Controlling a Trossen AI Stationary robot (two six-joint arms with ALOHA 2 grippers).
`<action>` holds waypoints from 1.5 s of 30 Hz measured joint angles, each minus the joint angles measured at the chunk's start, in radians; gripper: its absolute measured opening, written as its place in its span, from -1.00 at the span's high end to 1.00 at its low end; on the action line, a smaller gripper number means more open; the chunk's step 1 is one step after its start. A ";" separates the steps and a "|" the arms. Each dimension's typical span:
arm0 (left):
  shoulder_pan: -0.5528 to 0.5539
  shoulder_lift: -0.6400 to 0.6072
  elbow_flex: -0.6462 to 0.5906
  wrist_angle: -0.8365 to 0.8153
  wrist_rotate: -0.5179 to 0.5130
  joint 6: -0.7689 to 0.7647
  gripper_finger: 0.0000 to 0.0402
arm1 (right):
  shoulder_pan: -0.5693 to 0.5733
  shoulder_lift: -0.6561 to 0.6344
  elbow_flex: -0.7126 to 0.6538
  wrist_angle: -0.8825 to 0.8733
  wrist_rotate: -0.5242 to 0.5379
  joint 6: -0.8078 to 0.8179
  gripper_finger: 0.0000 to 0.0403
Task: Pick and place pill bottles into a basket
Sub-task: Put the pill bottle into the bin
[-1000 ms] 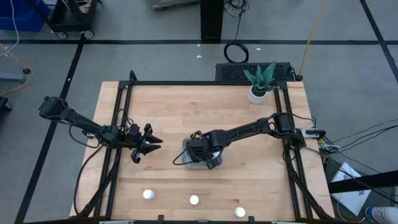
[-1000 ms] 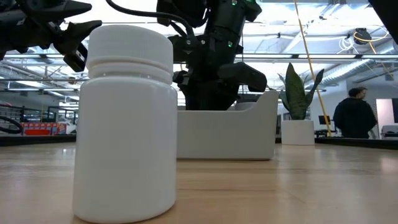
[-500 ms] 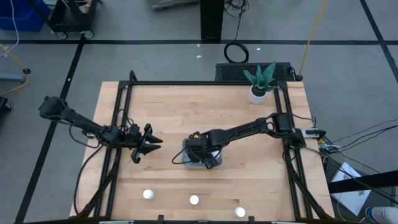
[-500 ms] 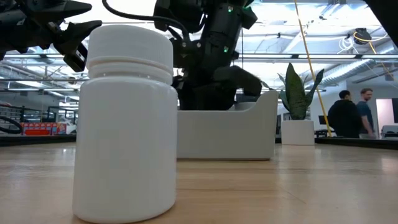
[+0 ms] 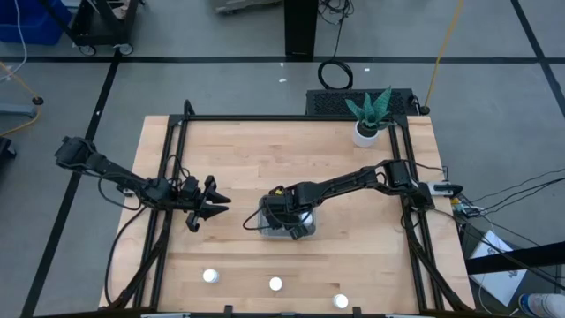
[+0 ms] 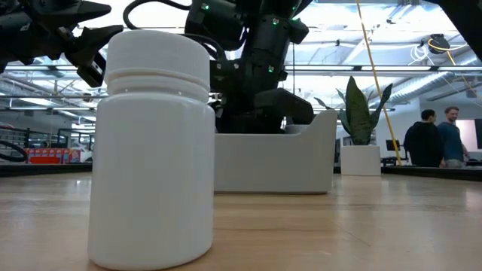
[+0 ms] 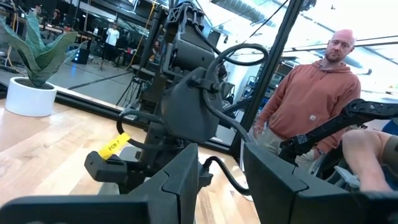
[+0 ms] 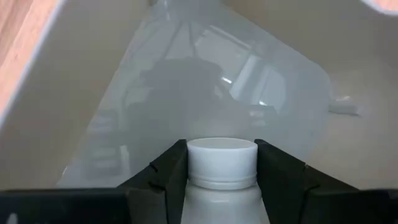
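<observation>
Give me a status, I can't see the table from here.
Right gripper shut on a pill bottle, down in the basket. Left gripper partly open, empty, parked left. Three bottles wait at the front edge. Nothing blocking.

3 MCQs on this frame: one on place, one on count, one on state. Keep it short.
1. Where is the right gripper?
A. Over the basket
B. By the plant pot
C. At the table's near edge

2. How many pill bottles stand on the bare table near its front edge in the high view?
A. One
B. Three
C. Five

3. What is the right gripper's state?
A. Wide open and empty
B. Shut on a pill bottle
C. Out of every view

Key: 1 A, the high view shows it above the basket. 2 B, white caps at and. 3 B, the right wrist view shows both fingers against the bottle's cap.
</observation>
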 joint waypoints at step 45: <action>0.011 0.001 0.000 -0.110 -0.144 0.046 -0.01 | -0.005 -0.355 -0.003 0.529 -0.112 0.288 0.26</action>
